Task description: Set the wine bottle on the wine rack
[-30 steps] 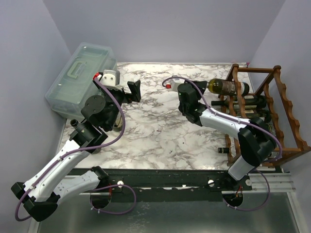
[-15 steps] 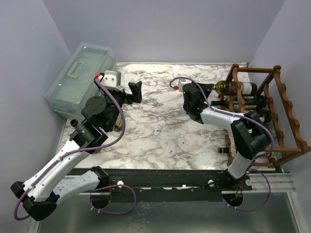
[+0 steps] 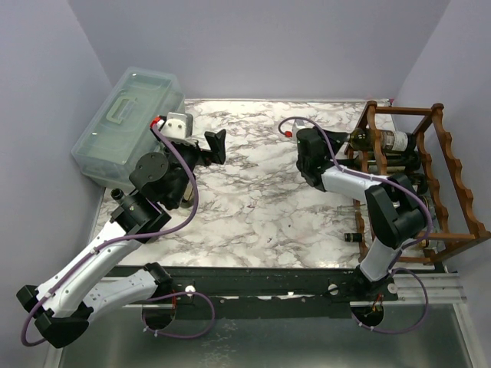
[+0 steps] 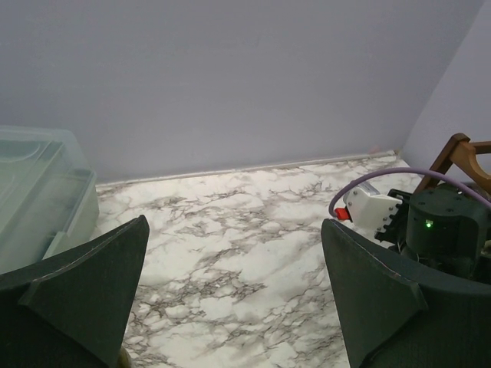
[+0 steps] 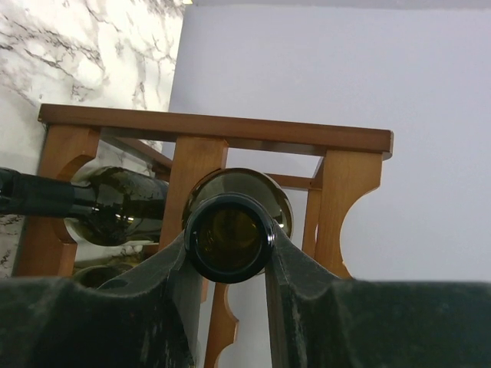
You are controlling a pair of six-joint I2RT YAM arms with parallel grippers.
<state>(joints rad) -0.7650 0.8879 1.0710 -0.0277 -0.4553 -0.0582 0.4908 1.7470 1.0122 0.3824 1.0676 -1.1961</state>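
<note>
Wine bottle at the rack's top tier

One marble worktop (image 3: 253, 207) carries one wine rack (image 3: 403, 110) along its right edge and one clear lidded box (image 3: 126, 123) at its far left corner. One wine bottle (image 3: 383, 139), white label unreadable, lies level at the rack's top tier, its near end clamped in the right end effector (image 5: 230, 249). The left end effector (image 4: 234, 253) gapes, holding nothing.

no legible txt anywhere, wine bottle (image 3: 393, 139) label too blurry

Wine bottle (image 5: 230, 238) is showing dark olive-green glass, wine rack (image 5: 215, 132) reddish-brown wood, table (image 3: 253, 199) white marbling with grey veins, lidded box (image 3: 123, 130) translucent pale green.
</note>
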